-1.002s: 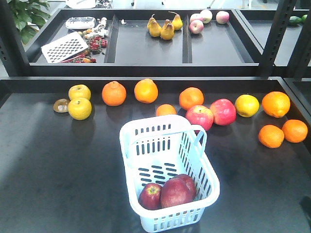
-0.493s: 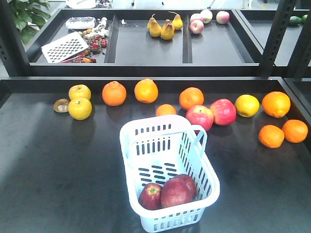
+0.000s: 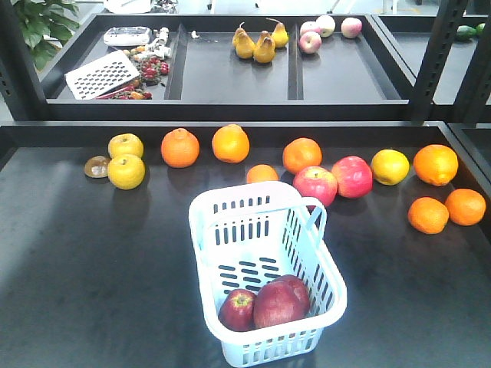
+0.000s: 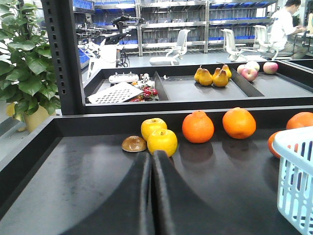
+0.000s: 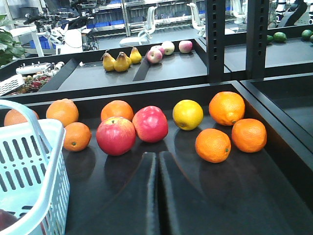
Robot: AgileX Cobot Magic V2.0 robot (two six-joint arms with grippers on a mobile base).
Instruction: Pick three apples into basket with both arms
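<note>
Black tabletop (image 3: 92, 276) fills the near ground, dark and matte with a raised lip round it. Nearest on it sits the basket (image 3: 230, 211), pale blue-white, slotted, one loop handle standing up on its right side. Three dark red apples (image 3: 281, 301) lie touching at its near end, a smaller one on the left. Neither arm shows from the front view.

From the left wrist, the left gripper (image 4: 152, 161) has its two black fingers pressed together, nothing between them, hanging low over bare table; the basket's corner is off to its right. The right gripper (image 5: 157, 159) looks the same, fingers closed tight with only a thin seam, empty, the basket at its left.

Just beyond the basket's far right corner, two brighter red apples (image 3: 315, 185) rest side by side, touching, on the table. A small orange (image 3: 262, 174) peeks over the far rim. Along the back edge runs a loose row: two yellow round fruits (image 3: 126, 170) with a small brown piece (image 3: 97, 166) beside them at left, then oranges (image 3: 231, 143), a yellow fruit (image 3: 390, 166), more oranges at right.

Farther off, a divided tray shelf (image 3: 238, 77) holds pears (image 3: 261, 42), pinkish apples and a white grater (image 3: 102, 74).
</note>
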